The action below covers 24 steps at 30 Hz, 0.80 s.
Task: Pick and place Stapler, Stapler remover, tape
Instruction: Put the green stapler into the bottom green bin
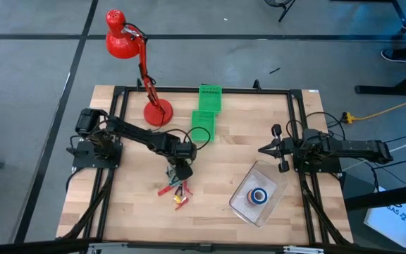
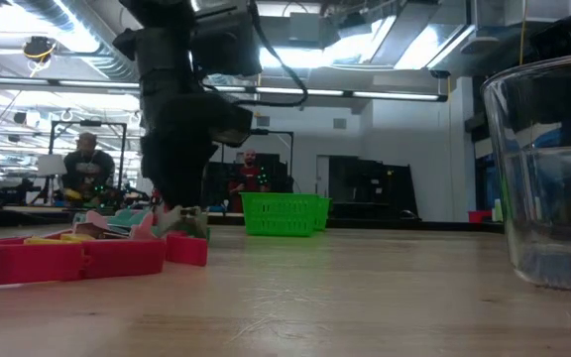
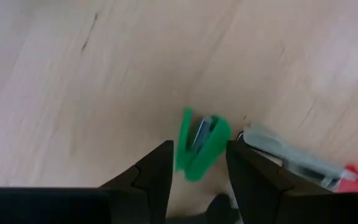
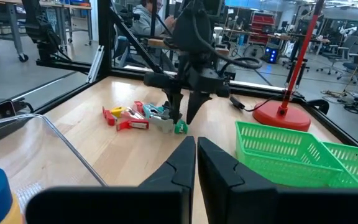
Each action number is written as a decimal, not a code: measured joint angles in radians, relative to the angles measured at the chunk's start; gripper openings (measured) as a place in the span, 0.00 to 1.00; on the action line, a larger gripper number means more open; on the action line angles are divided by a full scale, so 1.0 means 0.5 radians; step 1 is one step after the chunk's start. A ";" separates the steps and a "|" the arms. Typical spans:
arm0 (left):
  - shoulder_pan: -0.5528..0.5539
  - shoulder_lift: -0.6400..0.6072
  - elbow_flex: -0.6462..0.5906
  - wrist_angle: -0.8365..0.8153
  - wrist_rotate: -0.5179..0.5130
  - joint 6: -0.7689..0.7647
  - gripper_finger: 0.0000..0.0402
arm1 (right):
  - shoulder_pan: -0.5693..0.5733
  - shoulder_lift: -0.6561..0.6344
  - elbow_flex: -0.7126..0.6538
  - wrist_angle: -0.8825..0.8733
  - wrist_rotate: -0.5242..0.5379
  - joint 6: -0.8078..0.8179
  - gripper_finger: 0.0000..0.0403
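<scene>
A small green staple remover (image 3: 199,147) lies on the wooden table. My left gripper (image 3: 197,177) is open, points down over it, and has one finger on each side of it; it also shows in the high view (image 1: 182,171) and the right wrist view (image 4: 183,118). A grey stapler (image 3: 288,157) and red and yellow pieces (image 1: 175,192) lie in a heap just beside it. A blue tape roll (image 1: 259,196) sits inside the clear container (image 1: 245,208). My right gripper (image 1: 265,149) is shut and empty at the table's right. My left gripper's fingers (image 3: 159,171) come from above, pointing down, and stand close on both sides of the green staple remover (image 3: 191,163), which rests on the table. I cannot tell whether they touch it.
A red desk lamp stands on its base (image 1: 157,113) at the far left. Green baskets (image 1: 206,106) stand at the far middle of the table. The clear container also shows at the right of the low view (image 2: 548,169). People are in the room behind the table.
</scene>
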<state>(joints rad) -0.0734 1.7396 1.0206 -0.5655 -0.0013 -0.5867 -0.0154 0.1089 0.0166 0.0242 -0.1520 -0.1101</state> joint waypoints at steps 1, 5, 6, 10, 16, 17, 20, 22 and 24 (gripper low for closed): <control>0.000 -0.001 0.000 -0.011 0.000 0.043 0.36 | 0.000 0.001 0.000 0.000 0.002 0.000 0.05; -0.005 -0.001 0.000 -0.012 0.000 0.209 0.36 | 0.000 0.001 0.000 -0.001 0.001 0.000 0.05; -0.005 -0.001 0.000 -0.015 0.007 0.255 0.36 | 0.000 0.000 0.000 -0.001 0.001 0.000 0.05; -0.005 -0.001 0.000 -0.028 0.039 0.431 0.36 | 0.000 0.000 0.000 0.000 0.001 0.000 0.05; -0.005 0.012 0.000 -0.022 -0.094 0.600 0.37 | 0.000 0.000 0.000 0.000 0.002 0.000 0.05; -0.005 0.021 0.000 -0.018 -0.105 0.606 0.38 | 0.000 0.000 0.000 -0.001 0.002 0.000 0.05; -0.005 0.022 0.000 0.028 -0.070 0.622 0.41 | -0.001 0.001 0.000 -0.001 0.002 0.000 0.05; -0.005 0.022 0.000 0.051 -0.046 0.621 0.44 | 0.000 0.001 0.000 0.000 0.002 0.000 0.05; -0.005 0.022 0.000 0.048 -0.055 0.625 0.48 | 0.000 0.000 0.000 -0.001 0.002 0.000 0.05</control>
<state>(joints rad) -0.0761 1.7504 1.0206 -0.5416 -0.0288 -0.2743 -0.0155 0.1091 0.0166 0.0238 -0.1513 -0.1101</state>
